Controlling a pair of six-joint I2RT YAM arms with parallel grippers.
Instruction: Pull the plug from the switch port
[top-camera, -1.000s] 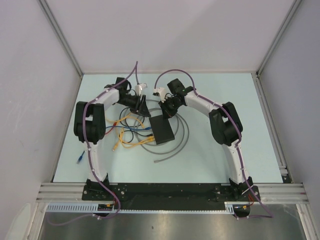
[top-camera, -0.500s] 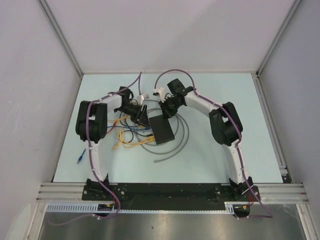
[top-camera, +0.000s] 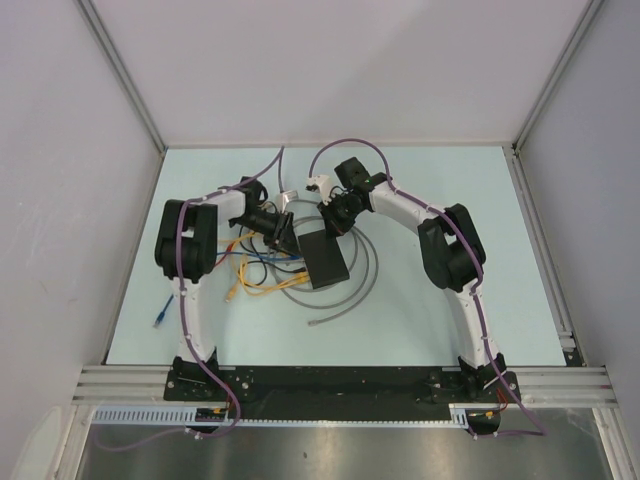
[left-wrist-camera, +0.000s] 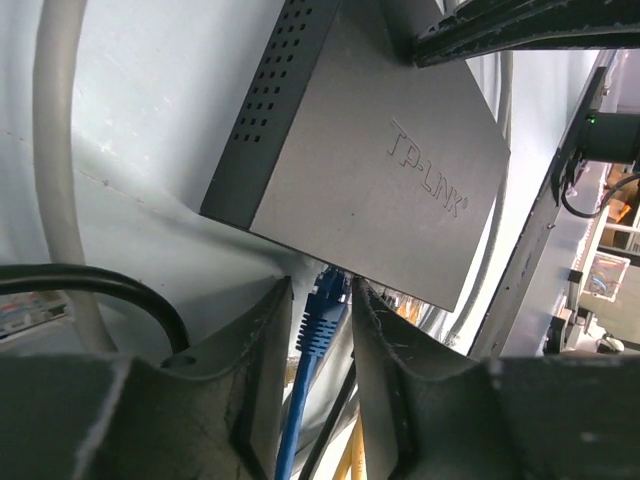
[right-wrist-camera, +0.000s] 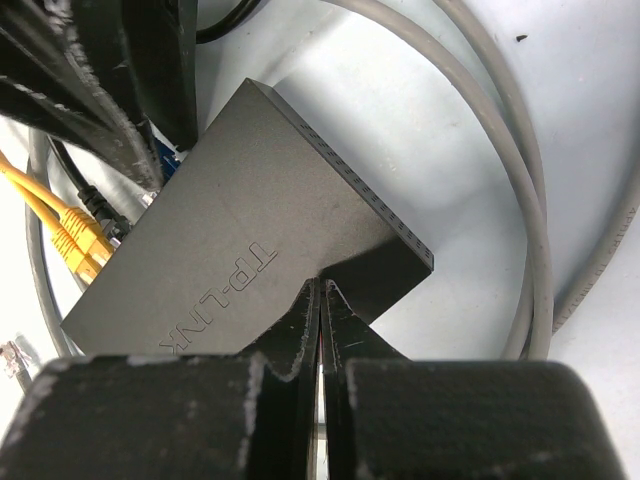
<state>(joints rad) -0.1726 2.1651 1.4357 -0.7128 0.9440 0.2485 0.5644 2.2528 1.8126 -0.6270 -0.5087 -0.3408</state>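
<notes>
- Pale blue table (top-camera: 450, 200) set inside plain grey walls carries everything, and both arms reach in from its near edge.
- On the left, the left tool (top-camera: 287, 234) has come down over the last second beside the tangle of thin yellow cables (top-camera: 255, 285) to reach the port edge of the box.
- Its fingers (left-wrist-camera: 262, 345) have also narrowed and now flank the blue plug of ribbed plastic (left-wrist-camera: 322, 312), close on both sides. Whether they already pinch it cannot be told from the wrist view.
- That blue plug sits in a port of the switch (top-camera: 326, 262), a flat matte-black rectangular box lying mid-table, which has not shifted.
- Further right, the right tool (top-camera: 336, 222) is fully closed with nothing between its tips. They rest on the switch's top near its far edge, unchanged, seemingly pinning it down.
- Rightmost, a thick grey cable (top-camera: 372, 268) loops around the box.
- The approach looks finished and the clamp nearly made. The pull itself remains, and it will probably need a firm hold on the plug while the box stays pinned.
</notes>
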